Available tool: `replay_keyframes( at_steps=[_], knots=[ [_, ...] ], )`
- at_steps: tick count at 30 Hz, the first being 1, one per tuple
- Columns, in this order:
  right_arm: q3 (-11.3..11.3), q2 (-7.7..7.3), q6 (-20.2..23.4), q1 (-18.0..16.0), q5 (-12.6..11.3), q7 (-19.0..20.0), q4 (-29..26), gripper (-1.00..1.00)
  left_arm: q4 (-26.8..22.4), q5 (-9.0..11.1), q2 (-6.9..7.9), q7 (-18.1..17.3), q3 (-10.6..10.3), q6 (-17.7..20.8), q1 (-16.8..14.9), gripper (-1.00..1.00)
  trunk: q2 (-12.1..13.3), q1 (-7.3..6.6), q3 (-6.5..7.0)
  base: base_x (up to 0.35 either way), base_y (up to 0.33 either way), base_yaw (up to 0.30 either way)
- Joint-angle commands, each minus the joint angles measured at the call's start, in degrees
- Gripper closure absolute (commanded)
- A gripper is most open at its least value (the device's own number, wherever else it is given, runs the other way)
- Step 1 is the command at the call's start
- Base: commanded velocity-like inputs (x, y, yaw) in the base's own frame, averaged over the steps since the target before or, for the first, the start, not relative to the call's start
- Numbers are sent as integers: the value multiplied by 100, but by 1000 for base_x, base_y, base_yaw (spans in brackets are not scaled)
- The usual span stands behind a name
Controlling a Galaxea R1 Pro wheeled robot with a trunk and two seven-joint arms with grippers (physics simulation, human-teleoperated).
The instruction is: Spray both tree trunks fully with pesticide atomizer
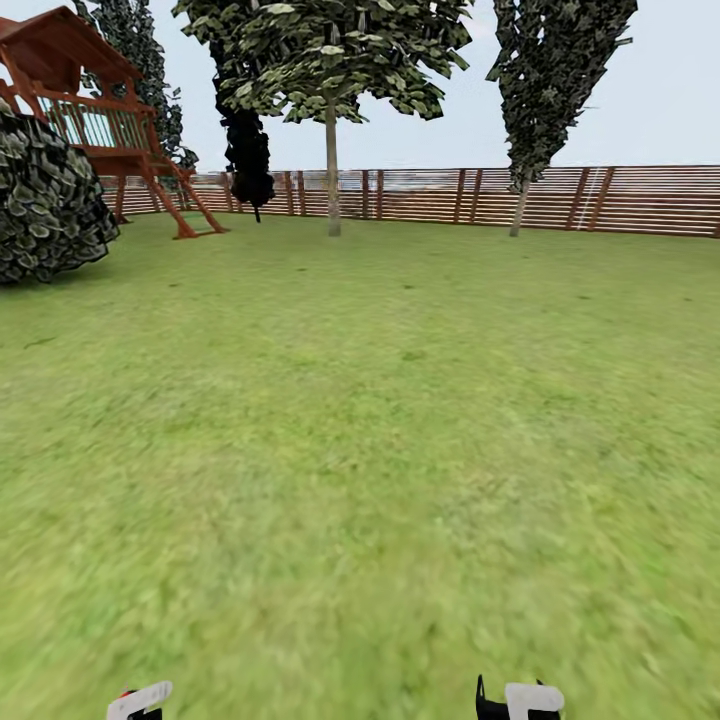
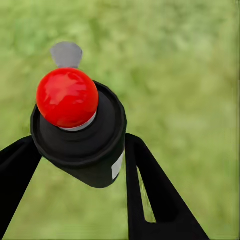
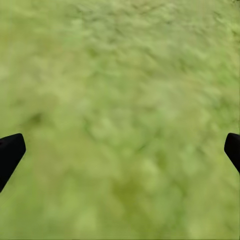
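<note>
Between the two black fingers [image 2: 15,170] of the left end effector [image 2: 80,165], the pesticide atomizer [image 2: 80,135] is clamped, red top [image 2: 67,97] toward the camera, with lawn [image 1: 360,450] behind it. Right end effector [image 3: 120,150]: fingers spread wide, nothing between them, grass below. Ahead in the head view, a pale-trunked tree [image 1: 332,160] stands near the slat fence [image 1: 640,200]; a wooden play structure [image 1: 100,120] stands at far left.
</note>
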Motion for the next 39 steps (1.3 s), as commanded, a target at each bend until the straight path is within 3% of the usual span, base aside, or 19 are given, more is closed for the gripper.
replay_keyframes(
  at_steps=[1, 39],
  knots=[
    [-34, 1, -6, -3, 63, -37, 4, -100, 7, -60, 1, 13, 42, -21, -5, 100, -2, 3, -5, 339, 0, 0],
    [-35, 1, -6, -3, 63, -37, 4, -100, 7, -60, 1, 13, 42, -21, -5, 100, -2, 3, -5, 338, 0, 0]
  ],
)
